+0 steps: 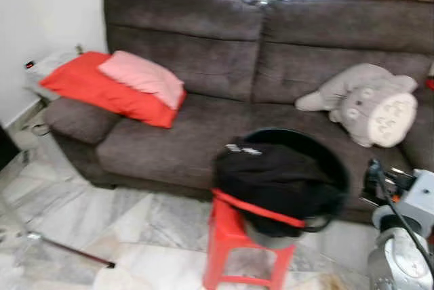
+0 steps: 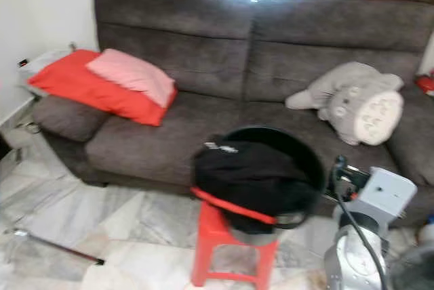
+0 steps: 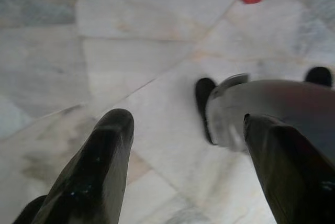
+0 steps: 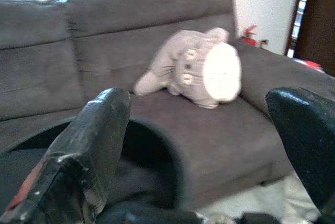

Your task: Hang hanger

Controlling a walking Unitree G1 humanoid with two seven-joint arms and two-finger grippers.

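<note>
Red stool (image 1: 245, 244) before grey sofa (image 1: 203, 66)

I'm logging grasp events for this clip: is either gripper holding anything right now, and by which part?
Nothing is held. The left gripper is open above the marble floor; the right gripper is open, facing the sofa.

Head pair looks forward-down at sofa (image 1: 258, 53) and red stool (image 1: 234, 242), sharing both. Left wrist faces marble floor (image 3: 131, 41), close. Right wrist faces sofa, plush toy (image 4: 201, 69).
</note>
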